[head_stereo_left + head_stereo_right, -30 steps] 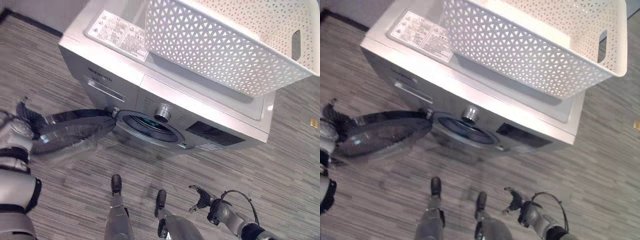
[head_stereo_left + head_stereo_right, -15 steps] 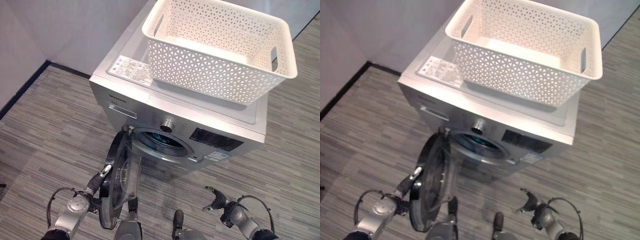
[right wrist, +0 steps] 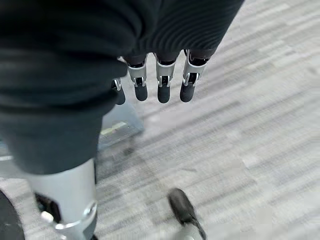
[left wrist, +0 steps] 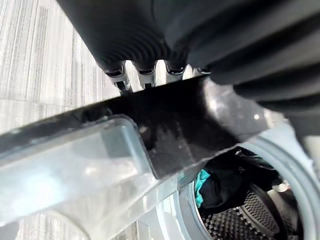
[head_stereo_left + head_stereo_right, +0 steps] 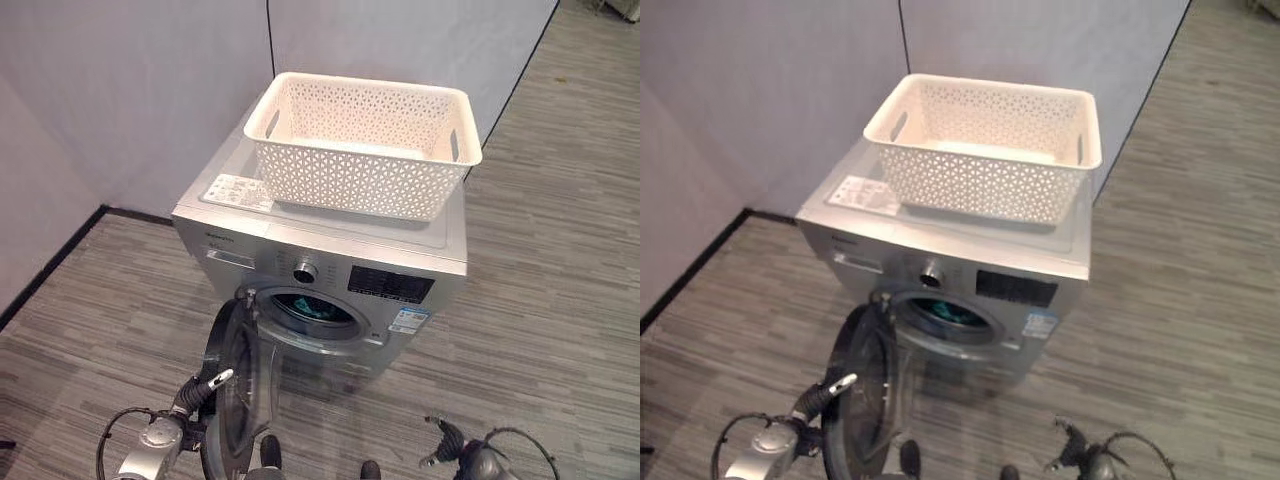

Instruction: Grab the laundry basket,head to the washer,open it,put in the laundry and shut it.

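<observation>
Washer: silver front-loading washing machine (image 5: pixel 330 270), round glass door (image 5: pixel 238 385) stood open, dark laundry (image 4: pixel 227 182) inside.
Basket: white perforated plastic basket (image 5: pixel 360 145) sat on top.
Left hand (image 5: pixel 190 398): at door edge, grip could not be told.
Right hand (image 3: pixel 160 80): fingers relaxed, empty.

The laundry basket (image 5: pixel 362 145) sits on the washer (image 5: pixel 330 270); its door (image 5: pixel 238 390) hangs open in front, laundry (image 4: pixel 220 182) inside.

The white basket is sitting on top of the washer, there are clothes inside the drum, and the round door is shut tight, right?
Not quite. The round door is swung open, not shut, as the left eye view shows, with the left hand at its edge. The rest holds: the white basket sits on top of the washer, and clothes lie in the drum.
</observation>
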### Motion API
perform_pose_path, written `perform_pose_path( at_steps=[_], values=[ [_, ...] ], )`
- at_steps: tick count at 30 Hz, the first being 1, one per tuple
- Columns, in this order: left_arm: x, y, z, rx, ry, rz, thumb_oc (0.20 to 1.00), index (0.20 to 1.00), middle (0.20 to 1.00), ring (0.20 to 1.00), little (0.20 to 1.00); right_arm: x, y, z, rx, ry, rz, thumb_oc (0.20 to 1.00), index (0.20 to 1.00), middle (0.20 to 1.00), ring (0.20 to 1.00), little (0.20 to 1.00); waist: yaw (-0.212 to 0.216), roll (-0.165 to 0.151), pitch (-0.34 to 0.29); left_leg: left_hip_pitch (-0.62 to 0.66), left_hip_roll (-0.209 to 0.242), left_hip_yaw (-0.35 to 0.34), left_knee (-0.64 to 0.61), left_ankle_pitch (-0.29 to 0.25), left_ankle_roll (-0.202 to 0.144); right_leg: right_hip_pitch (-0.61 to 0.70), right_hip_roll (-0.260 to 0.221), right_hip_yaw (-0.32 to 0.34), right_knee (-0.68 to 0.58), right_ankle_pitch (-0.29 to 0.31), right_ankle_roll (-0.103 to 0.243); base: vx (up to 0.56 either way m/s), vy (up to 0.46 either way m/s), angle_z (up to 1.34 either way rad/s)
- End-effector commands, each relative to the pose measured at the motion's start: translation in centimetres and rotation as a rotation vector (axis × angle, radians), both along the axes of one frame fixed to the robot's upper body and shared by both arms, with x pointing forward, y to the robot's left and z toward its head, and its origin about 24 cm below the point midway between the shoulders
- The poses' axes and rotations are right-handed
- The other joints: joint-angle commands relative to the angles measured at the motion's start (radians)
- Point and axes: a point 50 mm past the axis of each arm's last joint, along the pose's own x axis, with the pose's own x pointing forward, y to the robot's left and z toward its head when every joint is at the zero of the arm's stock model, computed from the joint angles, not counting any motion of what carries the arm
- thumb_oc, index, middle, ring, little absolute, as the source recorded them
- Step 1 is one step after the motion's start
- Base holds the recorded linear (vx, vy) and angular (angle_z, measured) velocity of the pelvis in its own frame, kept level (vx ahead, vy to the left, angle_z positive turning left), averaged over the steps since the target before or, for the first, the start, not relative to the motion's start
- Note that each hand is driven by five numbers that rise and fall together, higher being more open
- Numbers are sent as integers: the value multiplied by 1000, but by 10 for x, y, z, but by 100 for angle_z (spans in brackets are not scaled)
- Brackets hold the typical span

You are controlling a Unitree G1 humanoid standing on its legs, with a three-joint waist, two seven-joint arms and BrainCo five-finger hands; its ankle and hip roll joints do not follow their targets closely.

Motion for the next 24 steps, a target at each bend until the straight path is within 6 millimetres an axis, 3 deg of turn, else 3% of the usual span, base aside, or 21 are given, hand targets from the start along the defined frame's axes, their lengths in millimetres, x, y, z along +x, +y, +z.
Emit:
perform_pose_path(
  at_steps=[1, 2, 3, 4, 6, 7, 9, 10, 11, 16, 17, 19, 21, 24],
  values=[
    [52, -61, 28, -99, -227, -207, 1000, 1000, 1000, 1000, 1000, 22, -11, 11, -22, -68, -10, 1000, 1000, 1000, 1000, 1000, -6, 2, 21, -113, 31, -113, 3, 142, -45, 3, 8, -63, 7, -61, 2, -253, -103, 42],
    [58, -63, 31, -98, -243, -214, 1000, 1000, 1000, 1000, 1000, 23, -15, 14, -36, -74, 1, 1000, 1000, 1000, 1000, 1000, -6, 12, 40, -162, 34, -111, 3, 214, -71, 5, 14, -87, 7, -69, -6, -256, -97, 47],
    [60, -63, 32, -95, -244, -215, 1000, 1000, 1000, 1000, 1000, 22, -18, 15, -47, -69, 16, 1000, 1000, 1000, 1000, 1000, -12, 12, 44, -164, 38, -89, 3, 208, -72, 2, 14, -100, 8, -67, -10, -309, -138, 40],
    [62, -61, 31, -105, -238, -192, 1000, 1000, 1000, 1000, 1000, 15, -23, 13, -66, -32, 30, 1000, 1000, 1000, 1000, 1000, -24, 10, 37, -111, 38, -45, 9, 142, -46, 3, 4, -113, 30, -77, -3, -152, -93, 39],
    [65, -63, 30, -108, -234, -188, 1000, 1000, 1000, 1000, 1000, 9, -26, 10, -77, -6, 23, 1000, 1000, 1000, 1000, 1000, -30, 6, 36, -76, 30, -29, 33, 111, -35, 6, -2, -120, 47, -78, -5, -80, -73, 26],
    [77, -66, 34, -70, -247, -203, 1000, 1000, 1000, 1000, 1000, -3, -34, 7, -93, 31, -28, 1000, 1000, 1000, 1000, 1000, -50, -12, 20, -53, 1, 1, 129, 59, -20, 11, -9, -135, 54, -68, -15, -81, -89, 20],
    [90, -71, 45, -61, -296, -227, 1000, 1000, 1000, 1000, 1000, -3, -37, 7, -99, 32, -55, 1000, 1000, 1000, 1000, 1000, -57, -27, 13, -44, -27, 1, 225, -6, -7, 16, -20, -136, 55, -51, -16, -70, -80, 27],
    [90, -71, 45, -61, -296, -227, 1000, 1000, 1000, 1000, 1000, -3, -37, 7, -99, 32, -55, 1000, 1000, 1000, 1000, 1000, -57, -27, 14, -45, -26, 1, 229, -9, -7, 16, -19, -136, 55, -51, -15, -62, -53, -15],
    [101, -77, 62, -97, -367, -238, 1000, 1000, 1000, 1000, 1000, 2, -40, 9, -100, 9, -83, 1000, 1000, 1000, 1000, 1000, -64, -33, 0, 12, -55, 16, 320, -101, 8, 14, -26, -143, 56, -34, -9, -40, -31, -32],
    [103, -78, 68, -122, -397, -237, 1000, 1000, 1000, 1000, 1000, 4, -41, 11, -90, -2, -105, 1000, 1000, 1000, 1000, 1000, -69, -15, -19, 101, -65, 55, 240, -134, 13, 21, -15, -141, 45, -27, 8, 17, 30, -27],
    [90, -68, 64, -180, -396, -181, 1000, 1000, 1000, 1000, 1000, 3, -35, 8, -41, -10, -169, 1000, 1000, 1000, 1000, 1000, -63, 3, -40, 132, -77, 44, 185, -116, 9, 33, -8, -127, 26, -7, 18, 38, 36, -37],
    [87, -67, 60, -203, -376, -163, 1000, 1000, 1000, 1000, 1000, 0, -32, 6, -29, -1, -177, 1000, 1000, 1000, 1000, 1000, -64, 2, -45, 139, -77, 49, 174, -116, 9, 33, -12, -127, 23, 0, 18, 42, 42, -21],
    [88, -74, 57, -207, -367, -185, 1000, 1000, 1000, 1000, 1000, -9, -28, 2, -21, 28, -174, 1000, 1000, 1000, 1000, 1000, -73, 5, -48, 149, -76, 52, 153, -113, 2, 44, -18, -136, 12, 4, 19, 32, 43, -10],
    [105, -100, 66, -206, -405, -250, 1000, 1000, 1000, 1000, 1000, -22, -20, -6, -12, 71, -156, 1000, 1000, 1000, 1000, 1000, -94, 0, -55, 155, -81, 44, 133, -118, 0, 53, -23, -151, 7, 3, 18, 35, 15, 25]
  ],
)
